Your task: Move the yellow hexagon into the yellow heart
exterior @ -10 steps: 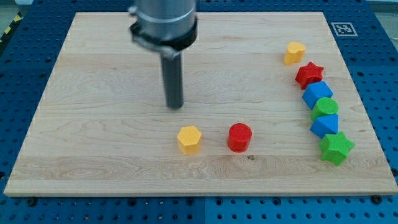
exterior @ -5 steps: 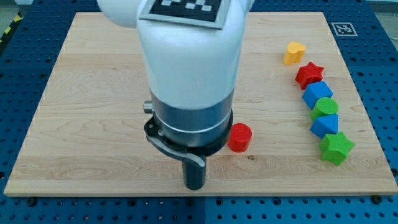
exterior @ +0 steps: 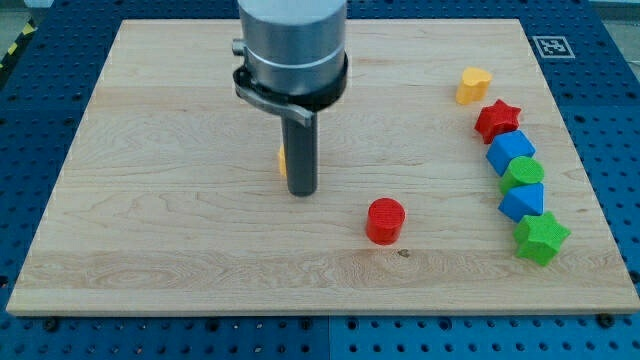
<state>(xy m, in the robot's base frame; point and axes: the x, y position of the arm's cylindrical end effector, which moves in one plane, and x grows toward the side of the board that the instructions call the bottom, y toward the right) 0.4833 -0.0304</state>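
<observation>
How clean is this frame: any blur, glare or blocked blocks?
Camera view: sharp, evenly lit, with soft shadows and no glare. My tip is crisp. The rod hides nearly all of the yellow hexagon; only a sliver shows at its left. The yellow heart is clear.

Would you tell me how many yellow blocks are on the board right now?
2: the yellow heart at the view's upper right, and the yellow hexagon, just a sliver showing behind my rod, left of my tip. More may be hidden.
</observation>
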